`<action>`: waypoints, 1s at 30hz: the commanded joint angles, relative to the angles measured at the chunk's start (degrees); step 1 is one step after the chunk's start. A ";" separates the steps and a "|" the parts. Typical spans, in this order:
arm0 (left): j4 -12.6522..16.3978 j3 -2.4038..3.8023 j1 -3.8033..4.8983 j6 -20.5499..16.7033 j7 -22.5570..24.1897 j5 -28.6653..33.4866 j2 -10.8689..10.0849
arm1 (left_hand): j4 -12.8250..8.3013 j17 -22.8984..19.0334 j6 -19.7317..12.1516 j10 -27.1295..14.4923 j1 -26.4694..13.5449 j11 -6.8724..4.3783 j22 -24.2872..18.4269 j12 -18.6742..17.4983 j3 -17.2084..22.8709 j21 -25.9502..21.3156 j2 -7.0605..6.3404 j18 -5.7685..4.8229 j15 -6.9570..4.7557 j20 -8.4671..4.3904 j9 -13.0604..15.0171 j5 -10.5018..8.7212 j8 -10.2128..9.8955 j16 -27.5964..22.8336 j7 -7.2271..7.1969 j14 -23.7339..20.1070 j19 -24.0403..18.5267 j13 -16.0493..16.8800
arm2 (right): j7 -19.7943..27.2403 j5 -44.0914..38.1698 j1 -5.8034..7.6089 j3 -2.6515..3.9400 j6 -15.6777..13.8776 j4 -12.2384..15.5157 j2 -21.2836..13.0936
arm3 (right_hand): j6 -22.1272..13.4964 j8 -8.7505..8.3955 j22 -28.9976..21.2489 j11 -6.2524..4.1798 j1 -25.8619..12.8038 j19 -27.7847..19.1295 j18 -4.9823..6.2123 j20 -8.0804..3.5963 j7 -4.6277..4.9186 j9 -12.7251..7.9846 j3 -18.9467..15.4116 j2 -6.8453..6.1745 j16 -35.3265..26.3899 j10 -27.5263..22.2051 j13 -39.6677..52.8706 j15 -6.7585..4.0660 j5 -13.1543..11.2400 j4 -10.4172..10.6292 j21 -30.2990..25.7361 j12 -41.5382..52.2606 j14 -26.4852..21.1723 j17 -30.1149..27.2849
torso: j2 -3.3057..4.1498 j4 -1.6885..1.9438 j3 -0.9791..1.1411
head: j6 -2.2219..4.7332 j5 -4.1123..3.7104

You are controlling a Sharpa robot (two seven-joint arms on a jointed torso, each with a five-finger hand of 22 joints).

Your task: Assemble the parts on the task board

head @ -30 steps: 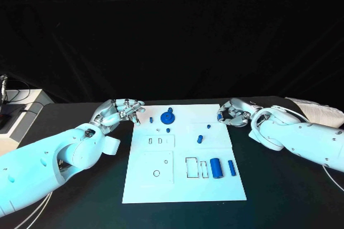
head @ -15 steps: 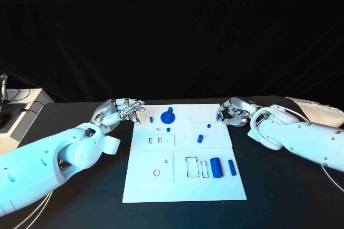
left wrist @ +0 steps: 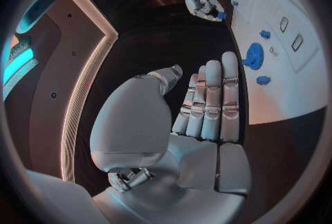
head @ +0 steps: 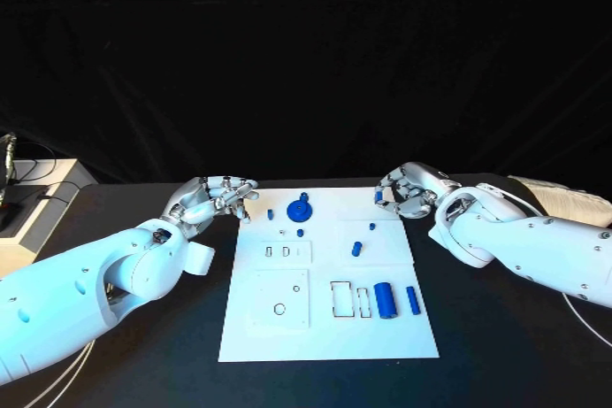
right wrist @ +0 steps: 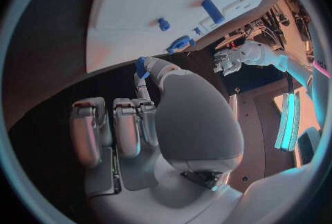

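The white task board (head: 325, 275) lies in the middle of the black table (head: 510, 337), long axis running near to far. At its far end stands a blue gear-like part (head: 299, 210), with a small blue peg (head: 268, 213) just left of it and a smaller blue piece (head: 300, 233) just near it; a short blue pin (head: 355, 247) lies right of centre. Near the right edge, a large blue cylinder (head: 384, 299) lies beside a thinner blue bar (head: 412, 298), next to two outlined rectangular recesses (head: 342, 299). Small slots (head: 276, 250) and an oval hole (head: 279, 309) mark the left half; whether anything sits in them cannot be told. The left robot hand (head: 214, 198) hovers off the board's far-left corner, fingers straight and side by side in the left wrist view (left wrist: 207, 105), holding nothing. The right robot hand (head: 406, 193) sits at the far-right corner, pinching a small blue part (right wrist: 141, 65) at its fingertips; the part's shape is partly hidden. Bare table extends on both sides of the board and near it.
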 commanded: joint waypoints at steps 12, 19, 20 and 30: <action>-0.22 0.02 -0.01 0.48 -0.21 -0.14 0.52 | -0.12 0.09 -0.39 -0.36 -0.55 0.19 0.10 0.09 -0.26 0.33 -0.04 0.24 0.05 0.06 0.09 0.00 -0.22 0.34 0.08 0.19 -0.40 0.13 | -14.42 -4.33 -0.10 -0.27 -2.16 8.51 5.38 | 0.33 0.33 14.44 -0.52 -0.49 5.62 -0.63 -0.48 -0.12 0.08 0.32 0.14 0.37 5.97 15.06 -0.41 0.13 -0.14 0.27 0.07 5.97 15.10 | -1.22 0.03 -0.90 | -1.07 0.75; -0.10 0.01 -0.03 0.38 -0.49 -0.14 0.62 | -0.16 0.10 -0.27 -0.26 -0.52 0.15 0.12 0.19 -0.26 0.38 -0.02 0.25 0.04 0.07 0.14 0.00 -0.16 0.37 0.02 0.19 -0.43 0.19 | -20.03 -7.84 -1.13 -0.60 -2.61 11.85 8.19 | 0.41 0.42 14.49 -0.56 -0.59 5.65 -0.64 -0.47 -0.14 0.12 0.36 0.00 0.37 6.01 15.10 -0.35 0.21 -0.22 0.32 0.11 5.97 15.10 | -1.25 0.00 -1.03 | -1.48 1.21; -0.10 0.01 -0.03 0.36 -0.50 -0.14 0.63 | -0.16 0.10 -0.24 -0.24 -0.51 0.14 0.13 0.22 -0.26 0.39 -0.01 0.26 0.03 0.07 0.15 0.00 -0.14 0.37 0.01 0.19 -0.43 0.20 | -20.36 -8.14 -1.25 -0.65 -2.58 12.03 8.45 | 0.42 0.43 14.53 -0.57 -0.61 5.67 -0.66 -0.47 -0.14 0.13 0.37 -0.03 0.37 6.01 15.10 -0.34 0.24 -0.24 0.37 0.11 5.97 15.10 | -1.24 -0.02 -1.05 | -1.50 1.24; -0.11 0.00 -0.08 0.36 -0.67 -0.14 0.87 | -0.16 0.10 -0.24 -0.24 -0.51 0.14 0.13 0.22 -0.26 0.39 -0.01 0.26 0.03 0.07 0.15 0.00 -0.14 0.37 0.01 0.19 -0.43 0.20 | -24.09 -11.76 -3.57 -1.39 -0.41 12.58 11.77 | 0.47 0.48 14.48 -0.59 -0.71 5.64 -0.64 -0.45 -0.15 0.15 0.42 -0.09 0.37 6.01 15.10 -0.29 0.37 -0.27 0.31 0.11 5.97 15.10 | -1.14 0.23 -1.02 | -2.12 1.26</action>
